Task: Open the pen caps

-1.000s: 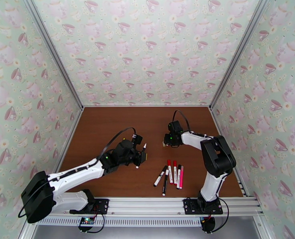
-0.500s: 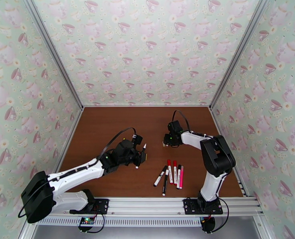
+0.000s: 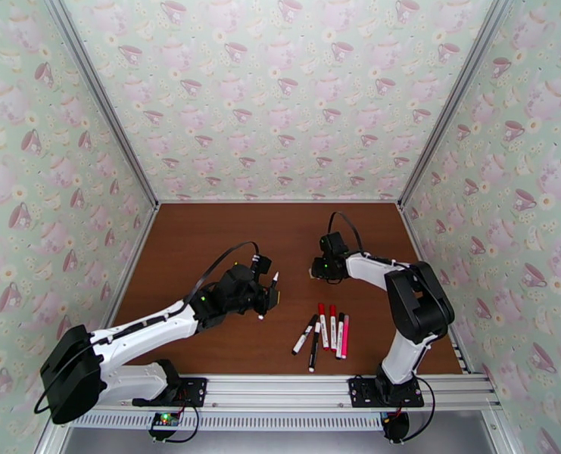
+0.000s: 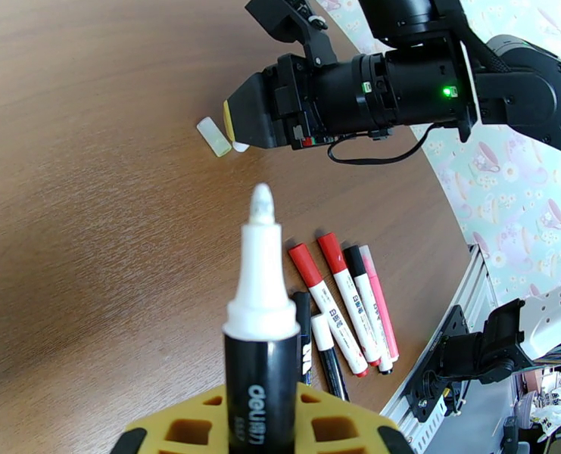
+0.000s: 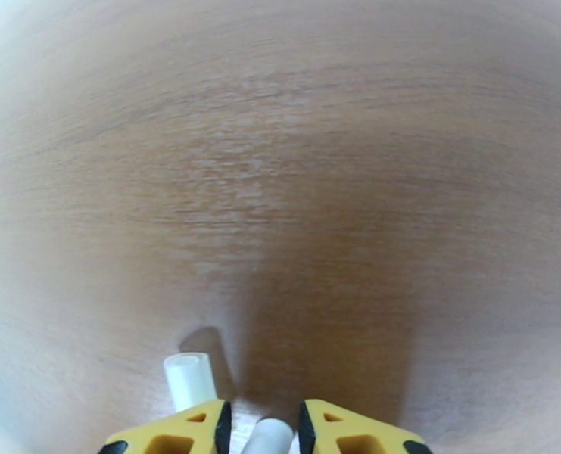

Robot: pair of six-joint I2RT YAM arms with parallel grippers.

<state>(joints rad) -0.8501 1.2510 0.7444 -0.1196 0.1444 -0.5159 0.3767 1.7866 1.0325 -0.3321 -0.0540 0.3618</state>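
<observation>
My left gripper [image 3: 271, 293] is shut on an uncapped pen [image 4: 261, 327] with a black barrel; its white tip points up and away in the left wrist view. Several capped pens [image 3: 327, 332], red, black and pink ended, lie side by side near the front of the table. My right gripper [image 3: 315, 272] sits low over the table. Its yellow fingertips [image 5: 204, 429] stand slightly apart, with a whitish cap [image 5: 269, 434] lying loose between them. A second pale cap [image 5: 189, 376] lies just to their left, seen as a yellowish cap [image 4: 213, 136] in the left wrist view.
The brown table [image 3: 219, 236] is walled in by teacup-patterned panels on three sides, with an aluminium rail [image 3: 280, 387] along the near edge. The row of pens [image 4: 348, 304] lies between the two arms' bases.
The right gripper's jaws have parted a little around the cap, and the right arm's elbow has shifted slightly. The left arm and its pen have not moved.
</observation>
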